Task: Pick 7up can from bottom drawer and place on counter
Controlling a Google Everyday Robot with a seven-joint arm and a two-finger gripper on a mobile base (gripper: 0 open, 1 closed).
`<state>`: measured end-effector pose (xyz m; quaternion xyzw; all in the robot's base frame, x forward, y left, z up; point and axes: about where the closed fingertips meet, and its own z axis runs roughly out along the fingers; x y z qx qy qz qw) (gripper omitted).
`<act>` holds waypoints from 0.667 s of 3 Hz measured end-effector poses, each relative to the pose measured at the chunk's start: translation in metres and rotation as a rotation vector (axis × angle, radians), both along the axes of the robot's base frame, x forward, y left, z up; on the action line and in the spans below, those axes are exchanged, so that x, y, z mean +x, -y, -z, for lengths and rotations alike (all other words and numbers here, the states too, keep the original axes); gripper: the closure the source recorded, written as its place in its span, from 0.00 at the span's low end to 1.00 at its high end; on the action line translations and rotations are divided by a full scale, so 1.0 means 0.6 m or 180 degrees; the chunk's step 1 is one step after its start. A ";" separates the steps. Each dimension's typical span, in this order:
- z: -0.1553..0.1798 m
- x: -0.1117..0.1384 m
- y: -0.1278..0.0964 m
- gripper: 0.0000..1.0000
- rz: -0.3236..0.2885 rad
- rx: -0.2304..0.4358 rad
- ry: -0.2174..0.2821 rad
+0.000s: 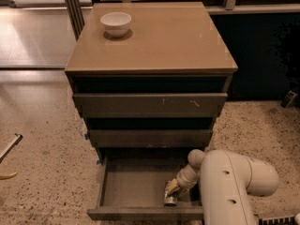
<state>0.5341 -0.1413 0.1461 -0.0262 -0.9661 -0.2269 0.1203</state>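
The bottom drawer [129, 187] is pulled open at the foot of the cabinet. The 7up can [169, 199] is in its front right part, with a silvery end showing. My gripper [173, 187] reaches down into the drawer from the right and is right at the can's upper end, touching or nearly touching it. My bulky white arm [236, 184] covers the drawer's right side. The tan counter [159, 41] tops the cabinet above.
A white bowl [116, 23] stands at the back left of the counter. The two upper drawers [150, 106] are nearly shut. Speckled floor lies on both sides. A dark wall stands behind on the right, and a metal post [72, 6] at the back left.
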 end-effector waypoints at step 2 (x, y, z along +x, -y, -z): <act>-0.003 -0.003 -0.002 0.44 -0.0007 -0.0028 -0.0052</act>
